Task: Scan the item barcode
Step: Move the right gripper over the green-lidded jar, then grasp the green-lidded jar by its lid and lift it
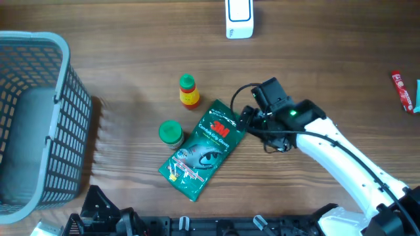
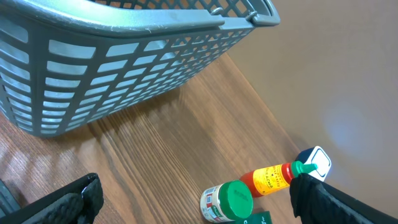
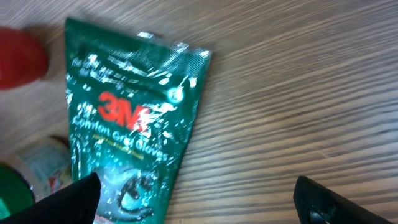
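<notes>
A green 3M gloves packet lies flat at the table's middle, and no barcode shows on its upper face. My right gripper hovers open over its upper right end. In the right wrist view the packet fills the left half, with one of the gripper's fingers above it and the other over bare wood. The white scanner stands at the far edge. My left gripper is open and empty, raised at the near side, looking toward the scanner.
A grey slotted basket takes up the left side. A red-and-yellow sauce bottle and a green-lidded jar stand just left of the packet. A red wrapper lies at the right edge.
</notes>
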`<state>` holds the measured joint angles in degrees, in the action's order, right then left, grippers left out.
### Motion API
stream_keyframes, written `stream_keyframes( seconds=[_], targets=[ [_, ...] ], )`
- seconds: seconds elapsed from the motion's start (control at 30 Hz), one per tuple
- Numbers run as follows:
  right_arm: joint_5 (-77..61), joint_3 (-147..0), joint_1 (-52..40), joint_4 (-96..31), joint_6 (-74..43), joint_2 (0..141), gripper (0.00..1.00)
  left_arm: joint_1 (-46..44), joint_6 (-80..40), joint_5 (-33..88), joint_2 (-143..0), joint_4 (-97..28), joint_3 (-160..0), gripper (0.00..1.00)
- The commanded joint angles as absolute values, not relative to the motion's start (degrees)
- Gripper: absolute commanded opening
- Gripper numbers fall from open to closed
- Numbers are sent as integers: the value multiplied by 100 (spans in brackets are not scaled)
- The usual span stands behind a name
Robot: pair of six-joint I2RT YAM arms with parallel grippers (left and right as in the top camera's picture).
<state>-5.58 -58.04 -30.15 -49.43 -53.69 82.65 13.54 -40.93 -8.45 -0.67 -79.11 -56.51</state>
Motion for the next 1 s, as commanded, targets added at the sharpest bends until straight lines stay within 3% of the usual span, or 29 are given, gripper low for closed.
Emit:
stream_keyframes(
  seconds=[0.0,0.23,0.37,0.43,0.5,0.6,0.73,0.97],
  targets=[
    [-556,-5760,-3441,-4600,-6307,8296,100,1334,-4099,-836,-30,-7891,-5651,100],
    [250,-5760,-3986,-3647,-6753,8680,100,1332,-4099,-836,-30,-7891,-5651,100],
    [-158,-5760,-3992,-3610,-6635,8825,100,1334,-4099,-836,-30,-7891,-5651,100],
    [-565,-5760,-4025,-3260,-6163,8962,100,1334,-4099,-836,-30,-7891,-5651,100],
    [-1352,-5760,-4160,-2480,-4856,9056,100,1332,-4099,-836,-30,-7891,-5651,100],
    [-1396,-5771,-4462,-2156,-4278,9054,100,1334,-4099,-838,-30,-7891,-5651,100],
    [-449,-5787,-4917,-1479,-3830,9054,100,1334,-4099,-836,-30,-7891,-5651,100],
    [349,-6156,-5356,-768,-4510,9738,99,1334,-4099,-836,-30,-7891,-5651,100]
  ],
)
